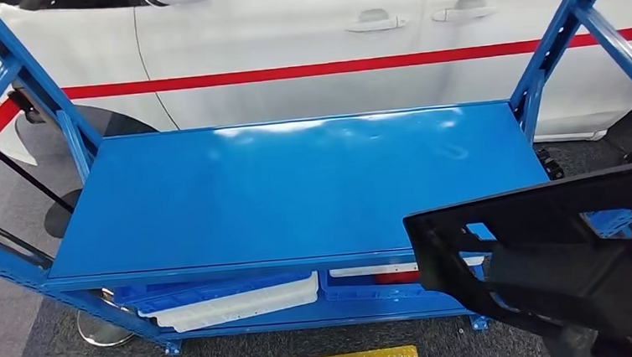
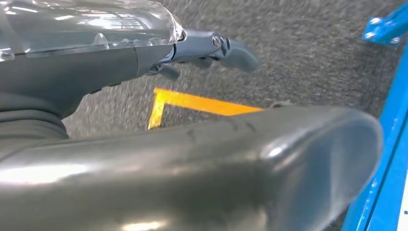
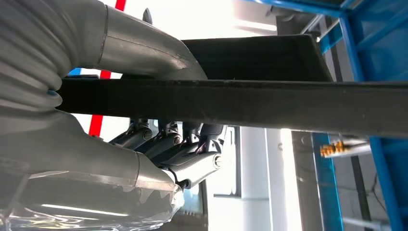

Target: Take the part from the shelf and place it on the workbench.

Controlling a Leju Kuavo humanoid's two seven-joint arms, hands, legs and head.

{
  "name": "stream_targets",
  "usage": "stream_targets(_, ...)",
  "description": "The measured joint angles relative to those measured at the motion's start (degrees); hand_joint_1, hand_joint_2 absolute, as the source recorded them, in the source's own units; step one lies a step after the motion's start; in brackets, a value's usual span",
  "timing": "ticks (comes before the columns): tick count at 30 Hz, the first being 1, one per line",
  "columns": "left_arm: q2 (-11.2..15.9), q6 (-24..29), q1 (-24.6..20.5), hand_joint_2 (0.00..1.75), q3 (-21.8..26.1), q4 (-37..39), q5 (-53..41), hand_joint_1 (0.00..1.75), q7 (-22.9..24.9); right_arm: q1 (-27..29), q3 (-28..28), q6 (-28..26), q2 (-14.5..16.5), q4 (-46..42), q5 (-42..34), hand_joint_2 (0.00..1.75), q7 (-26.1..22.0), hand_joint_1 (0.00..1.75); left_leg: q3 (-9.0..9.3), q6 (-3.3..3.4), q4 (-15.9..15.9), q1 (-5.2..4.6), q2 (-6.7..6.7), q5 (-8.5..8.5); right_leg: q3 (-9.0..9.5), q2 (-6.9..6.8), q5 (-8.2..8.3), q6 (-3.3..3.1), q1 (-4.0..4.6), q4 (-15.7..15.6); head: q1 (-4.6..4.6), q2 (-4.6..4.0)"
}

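The black part [image 1: 553, 254], a flat moulded plastic frame with cut-out windows, is off the shelf and up in the air at the robot's right side, low and near in the head view, overlapping the front right corner of the blue shelf unit [image 1: 296, 188] without resting on it. The right hand [image 3: 159, 139] has it: in the right wrist view the thick thumb lies over one face of the part's edge and the darker fingers [image 3: 192, 163] curl under the other, so the part [image 3: 269, 103] is clamped between them. The left hand [image 2: 211, 50] hangs beside the robot over grey carpet and a yellow floor marking [image 2: 202, 103]; it holds nothing, its fingers loosely extended. By my reckoning the taking is done and the placing is all that remains. No desk is in sight from here, so the robot probably has to turn or walk to one. The head view gives the broad picture: the bare top shelf, white and blue bins [image 1: 237, 302] on the level below, a white car [image 1: 328, 43] with a red stripe behind. The right wrist view alone reveals the grip itself.
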Motion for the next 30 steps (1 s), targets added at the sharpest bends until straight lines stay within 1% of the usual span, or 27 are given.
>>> stream_targets(2,-0.09,0.35,-0.12,0.0,0.09,0.0,0.02,0.0,0.22,0.99,-2.13,1.45,1.08,0.03,-0.5,1.75,-0.01,1.75,-0.1,-0.23,-1.0,-0.05,1.14,1.11,-0.26,0.79,0.77,0.69,-0.27,-0.29,0.0,0.0)
stream_targets(3,-0.11,0.5,-0.19,0.0,0.12,0.0,0.04,0.0,0.37,1.49,-3.36,2.17,1.61,0.06,-0.68,1.75,-0.02,1.75,-0.11,-0.13,-1.77,0.13,1.9,1.88,-0.6,0.27,0.19,0.99,-0.13,0.04,0.05,-0.01)
stream_targets(4,-0.15,0.59,-0.18,0.0,0.14,0.0,0.05,0.0,0.54,1.9,-4.61,2.79,2.13,0.09,-0.79,1.75,-0.03,1.75,-0.29,0.04,-2.53,0.33,2.79,2.72,-1.16,-0.73,-1.43,1.29,0.0,1.2,0.11,-0.01)
stream_targets(5,-0.17,0.63,-0.1,0.0,0.16,0.0,0.05,0.0,0.74,2.22,-5.95,3.3,2.6,0.13,-0.81,1.75,-0.04,1.75,-0.63,0.07,-2.99,0.53,3.65,3.47,-1.97,-2.11,-4.01,1.54,-0.02,3.52,0.16,-0.01)
stream_targets(7,-0.13,0.63,0.12,0.0,0.18,0.0,0.04,0.0,1.2,2.88,-8.65,3.87,3.52,0.17,-0.93,1.75,-0.04,1.75,-1.87,0.08,-2.79,0.53,5.21,4.27,-3.6,-4.1,-9.06,2.3,-0.51,10.13,0.21,-0.02)
stream_targets(8,-0.1,0.6,0.17,0.0,0.2,0.0,0.08,0.0,1.39,3.42,-10.04,4.0,3.93,0.2,-1.14,1.75,-0.04,1.75,-2.61,-0.15,-2.4,0.56,6.0,4.53,-3.9,-4.51,-9.94,2.71,-0.89,12.9,0.21,-0.02)
stream_targets(9,-0.08,0.55,0.17,0.0,0.23,0.0,0.23,0.0,1.51,4.06,-11.3,4.06,4.29,0.26,-1.39,1.75,-0.04,1.75,-3.38,-0.32,-1.93,0.62,6.82,4.71,-3.44,-4.81,-9.49,3.12,-1.27,14.17,0.21,-0.02)
stream_targets(10,-0.06,0.5,0.15,0.0,0.29,0.0,0.43,0.0,1.58,4.67,-12.42,4.08,4.58,0.33,-1.63,1.75,-0.04,1.75,-4.19,-0.51,-1.35,0.72,7.59,4.84,-2.02,-5.16,-8.14,3.54,-1.64,13.46,0.22,-0.02)
stream_targets(11,-0.05,0.46,0.12,0.0,0.37,0.0,0.63,0.0,1.61,5.15,-13.43,4.08,4.87,0.39,-1.78,1.75,-0.04,1.75,-4.99,-0.76,-0.66,0.84,8.31,4.91,0.33,-5.85,-6.67,3.95,-1.99,10.91,0.22,-0.02)
stream_targets(12,0.0,0.44,0.09,0.0,0.46,0.0,0.8,0.0,1.61,5.44,-14.2,4.08,5.12,0.45,-1.82,1.75,-0.03,1.75,-5.78,-1.07,0.08,0.86,8.99,4.91,3.13,-7.06,-6.22,4.36,-2.14,7.17,0.22,-0.02)
stream_targets(13,0.09,0.44,0.07,0.0,0.54,0.0,0.86,0.0,1.61,5.63,-14.75,4.07,5.36,0.48,-1.82,1.75,-0.02,1.75,-6.41,-1.44,0.76,0.88,9.57,4.88,5.32,-8.02,-6.1,4.21,-2.04,4.03,0.17,-0.01)
stream_targets(14,0.2,0.42,0.03,0.0,0.62,0.0,0.87,0.0,1.61,5.8,-15.24,4.03,5.66,0.5,-1.8,1.75,-0.02,1.75,-6.72,-1.83,1.33,0.82,10.07,4.88,6.68,-8.73,-6.48,3.84,-1.88,1.68,0.07,-0.01)
stream_targets(15,0.32,0.36,-0.03,0.0,0.72,0.0,0.87,0.0,1.6,5.93,-15.67,3.99,5.98,0.54,-1.77,1.75,-0.01,1.75,-6.9,-2.23,1.68,0.75,10.5,4.97,7.05,-8.92,-6.94,3.19,-1.61,0.63,-0.03,0.0)
stream_targets(17,0.43,0.13,-0.14,0.0,0.92,0.0,0.92,0.0,1.61,6.3,-16.73,3.99,6.75,0.58,-1.72,1.75,0.01,1.75,-6.94,-3.01,1.98,0.9,11.1,5.25,6.31,-8.0,-6.43,1.67,-1.42,0.43,-0.16,-0.01)
stream_targets(18,0.47,-0.05,-0.12,0.0,1.01,0.0,0.97,0.0,1.64,6.49,-17.32,4.12,7.15,0.59,-1.71,1.75,0.01,1.75,-7.24,-3.46,2.43,1.05,10.51,4.6,5.82,-7.53,-5.99,1.07,-1.38,0.44,-0.16,-0.01)
stream_targets(19,0.5,-0.24,-0.04,0.0,1.06,0.0,1.01,0.0,1.67,6.66,-17.86,4.28,7.53,0.57,-1.69,1.75,0.0,1.75,-7.73,-3.82,3.62,1.2,9.35,2.99,5.24,-7.07,-5.43,0.58,-1.37,0.37,-0.16,-0.01)
stream_targets(20,0.59,-0.42,0.09,0.0,1.09,0.0,1.05,0.0,1.7,6.77,-18.33,4.45,7.92,0.56,-1.68,1.75,-0.01,1.75,-8.47,-4.06,5.89,1.29,7.78,0.47,4.52,-6.53,-4.79,0.15,-1.33,0.32,-0.17,-0.01)
stream_targets(21,0.71,-0.56,0.21,0.0,1.12,0.0,1.05,0.0,1.72,6.84,-18.71,4.57,8.26,0.55,-1.68,1.75,-0.03,1.75,-9.38,-4.09,9.2,1.32,6.21,-2.58,3.72,-5.89,-4.15,-0.12,-1.18,0.34,-0.18,-0.01)
stream_targets(22,0.81,-0.67,0.29,0.0,1.15,0.0,1.05,0.0,1.72,6.89,-18.98,4.66,8.53,0.55,-1.67,1.75,-0.02,1.75,-10.21,-3.92,12.85,1.3,5.27,-5.11,2.87,-5.17,-3.5,-0.32,-0.99,0.37,-0.18,-0.01)
stream_targets(23,0.95,-0.74,0.35,0.0,1.19,0.0,1.05,0.0,1.68,6.97,-19.26,4.74,8.75,0.55,-1.64,1.75,-0.03,1.75,-10.63,-3.66,15.87,1.23,4.81,-6.58,2.01,-4.39,-2.84,-0.46,-0.76,0.41,-0.18,-0.01)
stream_targets(24,1.05,-0.8,0.36,0.0,1.22,0.0,1.09,0.0,1.56,7.08,-19.56,4.83,8.92,0.55,-1.56,1.75,-0.03,1.75,-10.24,-3.29,17.28,1.11,4.62,-6.66,1.18,-3.57,-2.17,-0.52,-0.54,0.45,-0.18,-0.01)
stream_targets(25,1.13,-0.9,0.33,0.0,1.27,0.0,1.17,0.0,1.4,7.18,-19.83,4.96,9.05,0.54,-1.42,1.75,-0.03,1.75,-8.92,-2.83,16.64,0.93,4.49,-5.57,0.42,-2.76,-1.54,-0.53,-0.36,0.47,-0.18,0.0)
stream_targets(26,1.2,-1.02,0.26,0.0,1.33,0.0,1.37,0.0,1.18,7.25,-20.1,5.15,9.19,0.52,-1.25,1.75,-0.03,1.75,-6.69,-2.27,14.05,0.69,4.1,-3.84,-0.23,-1.95,-0.92,-0.5,-0.22,0.47,-0.18,0.0)
stream_targets(27,1.29,-1.15,0.18,0.0,1.39,0.0,1.58,0.0,0.91,7.3,-20.33,5.41,9.33,0.48,-1.09,1.75,-0.03,1.75,-3.77,-1.57,10.01,0.38,3.04,-2.32,-0.79,-1.2,-0.29,-0.45,-0.2,0.48,-0.18,0.0)
stream_targets(28,1.43,-1.28,0.11,0.0,1.45,0.0,1.77,0.0,0.66,7.29,-20.51,5.74,9.43,0.43,-1.02,1.75,-0.03,1.75,-0.89,-0.94,5.54,0.14,1.78,-1.63,-1.24,-0.47,0.32,-0.33,-0.13,0.47,-0.18,0.0)
stream_targets(29,1.6,-1.37,0.05,0.0,1.49,0.0,1.91,0.0,0.42,7.3,-20.68,6.12,9.53,0.39,-1.02,1.75,-0.04,1.75,1.23,-0.63,2.02,-0.02,0.63,-1.41,-1.52,0.13,0.94,-0.13,-0.17,0.38,-0.18,0.01)
stream_targets(30,1.75,-1.41,0.0,0.0,1.53,0.0,1.98,0.0,0.18,7.29,-20.92,6.55,9.61,0.36,-1.1,1.75,-0.04,1.75,2.49,-0.43,-0.31,-0.21,-0.14,-1.58,-1.72,0.71,1.58,0.16,-0.33,0.19,-0.19,0.01)
